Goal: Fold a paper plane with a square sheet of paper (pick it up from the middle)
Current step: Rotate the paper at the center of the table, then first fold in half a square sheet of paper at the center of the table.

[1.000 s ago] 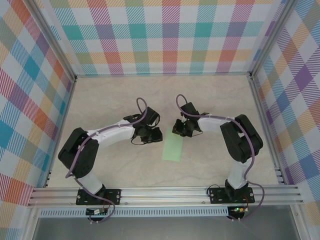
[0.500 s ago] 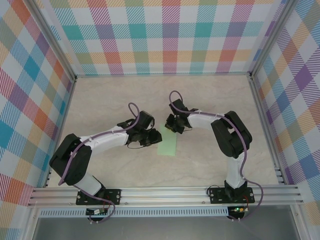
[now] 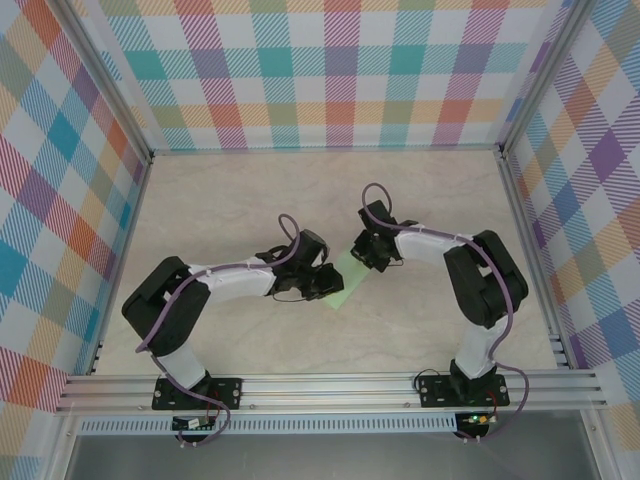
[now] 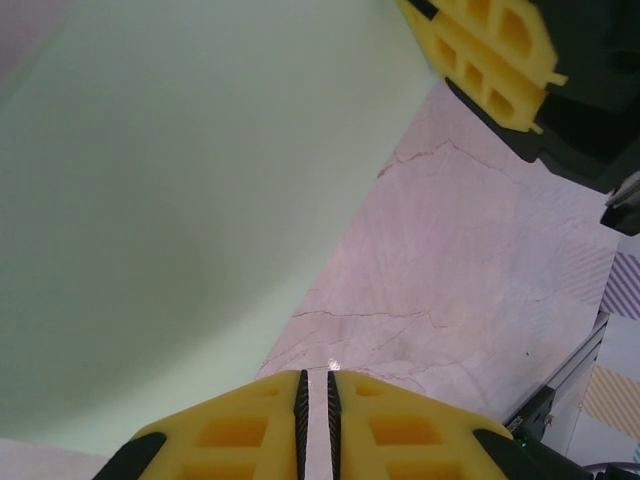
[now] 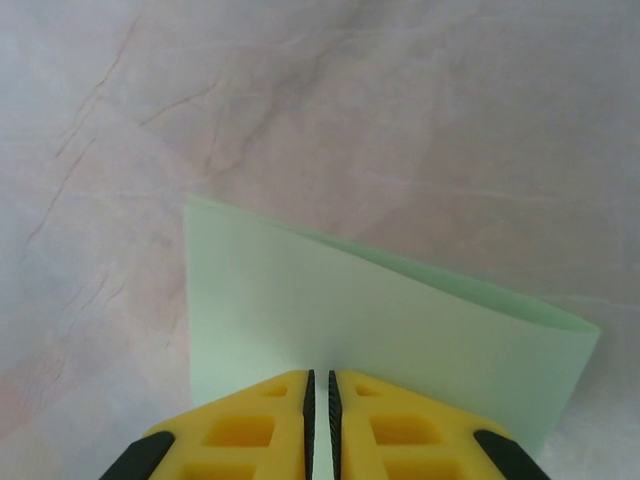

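Mint-green paper sheet (image 3: 347, 284) folded double, tilted, mid-table.

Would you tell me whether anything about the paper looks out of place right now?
The folded sheet of paper sits at a slant in the top view, and in the right wrist view its upper layer bows up instead of lying flat under the right gripper. No tears visible.

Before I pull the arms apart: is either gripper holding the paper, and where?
Cannot be told. The left gripper and right gripper are nearly shut, the right one's tips over the folded sheet and the left one's just off its edge.
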`<state>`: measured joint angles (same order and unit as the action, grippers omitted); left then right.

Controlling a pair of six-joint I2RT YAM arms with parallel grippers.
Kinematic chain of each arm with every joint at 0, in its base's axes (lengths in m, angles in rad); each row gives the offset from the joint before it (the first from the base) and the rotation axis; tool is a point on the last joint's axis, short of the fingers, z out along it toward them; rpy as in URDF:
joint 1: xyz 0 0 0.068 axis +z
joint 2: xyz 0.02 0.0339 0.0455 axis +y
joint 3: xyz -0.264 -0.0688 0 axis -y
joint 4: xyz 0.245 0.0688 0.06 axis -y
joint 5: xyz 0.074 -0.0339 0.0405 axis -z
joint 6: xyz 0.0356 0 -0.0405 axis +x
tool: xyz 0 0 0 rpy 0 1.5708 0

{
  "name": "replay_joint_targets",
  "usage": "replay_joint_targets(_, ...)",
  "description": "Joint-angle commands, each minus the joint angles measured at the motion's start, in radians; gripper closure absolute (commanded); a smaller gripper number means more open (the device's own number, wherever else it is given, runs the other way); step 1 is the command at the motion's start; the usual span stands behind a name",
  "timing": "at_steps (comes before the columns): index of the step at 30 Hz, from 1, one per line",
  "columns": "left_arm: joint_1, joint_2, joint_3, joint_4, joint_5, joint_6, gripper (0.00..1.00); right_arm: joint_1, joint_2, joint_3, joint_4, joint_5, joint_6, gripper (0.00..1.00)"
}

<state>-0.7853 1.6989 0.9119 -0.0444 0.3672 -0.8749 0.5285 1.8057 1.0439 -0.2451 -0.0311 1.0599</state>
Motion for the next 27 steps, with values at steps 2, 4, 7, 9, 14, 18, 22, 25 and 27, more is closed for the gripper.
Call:
replay_joint_targets(2,-0.022,0.042,-0.008,0.055,0.013,-0.022,0.88,-0.028,-0.120,-0.102,0.166,-0.202,-0.156,0.86)
replay_joint_targets(4,-0.026,0.058,-0.013,0.068,0.011,-0.022,0.89,-0.027,-0.167,-0.157,0.177,-0.232,-0.205,0.86)
replay_joint_targets(7,-0.028,0.081,-0.015,0.077,0.011,-0.022,0.91,-0.027,-0.215,-0.241,0.215,-0.308,-0.258,0.87)
replay_joint_targets(9,-0.029,0.095,-0.015,0.092,0.022,-0.024,0.91,-0.027,-0.218,-0.279,0.232,-0.364,-0.273,0.88)
replay_joint_targets(14,-0.029,0.083,-0.004,0.070,0.007,-0.010,0.92,-0.027,-0.211,-0.342,0.282,-0.440,-0.290,0.92)
replay_joint_targets(18,-0.029,0.094,0.004,0.048,-0.002,-0.001,0.92,-0.027,-0.177,-0.346,0.284,-0.460,-0.314,0.92)
replay_joint_targets(22,-0.029,0.100,0.008,0.055,0.011,-0.003,0.93,-0.027,-0.146,-0.350,0.296,-0.451,-0.315,0.92)
replay_joint_targets(25,-0.029,0.097,0.012,0.062,0.019,-0.001,0.93,-0.027,-0.127,-0.346,0.303,-0.450,-0.314,0.93)
replay_joint_targets(27,-0.029,0.097,0.007,0.091,0.041,-0.005,0.93,-0.027,-0.114,-0.344,0.303,-0.448,-0.315,0.93)
